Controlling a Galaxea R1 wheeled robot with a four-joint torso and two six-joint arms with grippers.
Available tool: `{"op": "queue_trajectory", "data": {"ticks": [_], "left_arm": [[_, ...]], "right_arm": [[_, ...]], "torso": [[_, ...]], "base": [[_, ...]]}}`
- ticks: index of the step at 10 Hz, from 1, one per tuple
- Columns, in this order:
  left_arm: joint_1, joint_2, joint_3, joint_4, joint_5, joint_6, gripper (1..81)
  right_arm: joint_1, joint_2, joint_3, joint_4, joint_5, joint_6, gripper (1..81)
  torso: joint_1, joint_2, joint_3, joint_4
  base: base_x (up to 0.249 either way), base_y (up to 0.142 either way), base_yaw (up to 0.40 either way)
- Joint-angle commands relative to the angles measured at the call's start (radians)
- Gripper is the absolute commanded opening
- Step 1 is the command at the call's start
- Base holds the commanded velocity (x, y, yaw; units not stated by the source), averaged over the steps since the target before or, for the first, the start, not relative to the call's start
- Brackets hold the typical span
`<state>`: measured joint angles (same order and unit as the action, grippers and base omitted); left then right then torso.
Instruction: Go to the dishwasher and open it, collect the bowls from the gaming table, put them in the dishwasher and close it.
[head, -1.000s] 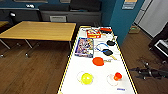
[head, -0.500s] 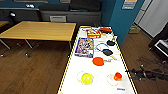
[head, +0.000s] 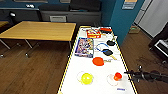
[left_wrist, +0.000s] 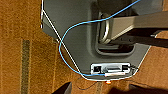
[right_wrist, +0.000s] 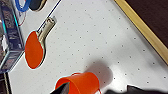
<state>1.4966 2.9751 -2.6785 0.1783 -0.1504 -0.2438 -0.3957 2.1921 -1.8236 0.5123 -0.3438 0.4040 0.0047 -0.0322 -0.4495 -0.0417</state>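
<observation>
The gaming table (head: 100, 72) is a long white dotted top with a yellow rim. On its near end stand a yellow bowl (head: 86, 78) and, to the right, an orange bowl (head: 117, 76), each directly on the white top. My right gripper (head: 130, 73) reaches in from the right, just beside the orange bowl, and is open. In the right wrist view the orange bowl (right_wrist: 80, 83) stands close in front of the right gripper (right_wrist: 100, 90), on the white top (right_wrist: 112, 37). My left gripper (left_wrist: 103, 90) hangs open over the wooden floor beside the robot's base. The dishwasher is out of view.
Further along the white top lie a red paddle (head: 98, 61), two black paddles (head: 108, 52), a blue ring, a picture box (head: 84, 47) and a red box (head: 93, 33). A wooden table (head: 37, 30) stands to the left. Dark equipment (head: 160, 42) stands at right.
</observation>
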Motion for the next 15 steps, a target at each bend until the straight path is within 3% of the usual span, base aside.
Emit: {"op": "queue_trajectory", "data": {"ticks": [1, 8, 12, 15], "left_arm": [[0.014, -0.004, 0.002, -0.008, 0.069, -0.003, 81.1], [0.014, -0.007, 0.002, -0.01, 0.069, -0.003, 81.1], [0.015, -0.01, 0.002, -0.011, 0.069, -0.003, 81.1], [0.017, -0.01, 0.002, -0.011, 0.069, -0.003, 81.1]], "right_arm": [[0.102, -0.041, 0.021, 0.009, -0.021, 0.002, 81.1], [0.097, -0.01, 0.031, 0.012, -0.007, 0.004, 81.1], [0.085, 0.03, -0.022, 0.02, -0.006, 0.012, 81.1], [0.083, 0.051, -0.079, 0.022, -0.006, 0.06, 81.1]], "torso": [[0.0, 0.0, 0.0, 0.0], [0.0, 0.0, 0.0, 0.0], [0.0, 0.0, 0.0, 0.0], [0.0, 0.0, 0.0, 0.0]], "base": [[0.0, 0.0, 0.0], [0.0, 0.0, 0.0], [0.0, 0.0, 0.0], [0.0, 0.0, 0.0]]}}
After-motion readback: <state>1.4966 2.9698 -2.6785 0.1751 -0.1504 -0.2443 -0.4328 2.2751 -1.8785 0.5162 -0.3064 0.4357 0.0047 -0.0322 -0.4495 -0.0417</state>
